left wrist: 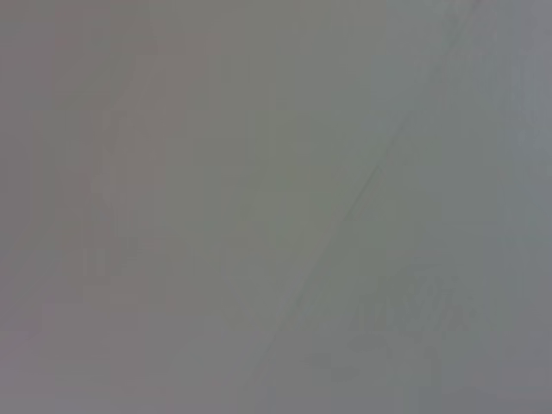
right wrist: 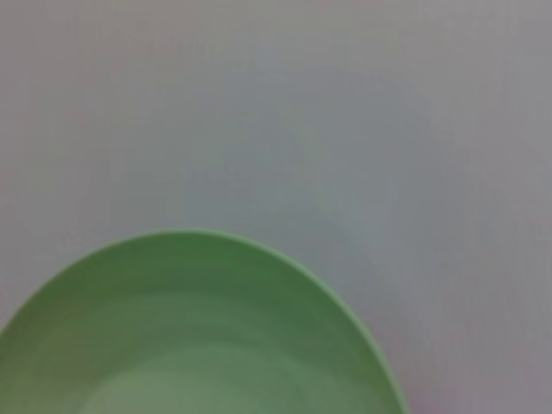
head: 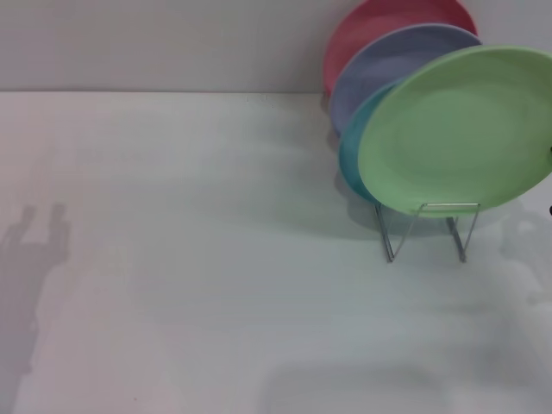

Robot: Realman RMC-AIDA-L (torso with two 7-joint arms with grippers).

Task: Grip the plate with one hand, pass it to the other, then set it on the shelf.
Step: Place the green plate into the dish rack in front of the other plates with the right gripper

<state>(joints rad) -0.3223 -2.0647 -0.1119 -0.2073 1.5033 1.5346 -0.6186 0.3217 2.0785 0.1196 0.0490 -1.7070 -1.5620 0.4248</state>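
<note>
Over at the far right of the white table, the light green plate stands tilted on edge at the front of the wire shelf, its face turned toward the robot. Its lower rim sits above the shelf's 2 front legs, though whether it rests fully in the loops cannot be told. Just behind the green plate, and partly covered by it, stand 3 more plates in a row: a turquoise plate touching or nearly touching it, then a lavender plate, then a pink-red plate nearest the wall. The right wrist view shows the green plate's rim close up against the pale tabletop. A dark sliver at the head view's right edge, beside the green plate, may be the right gripper, but too little shows to tell how its claw stands or whether it holds the plate. Nothing of the left gripper appears; its wrist view gives only blank grey surface. Far from the shelf, on the table's left side, lies a 2-pronged shadow.
</note>
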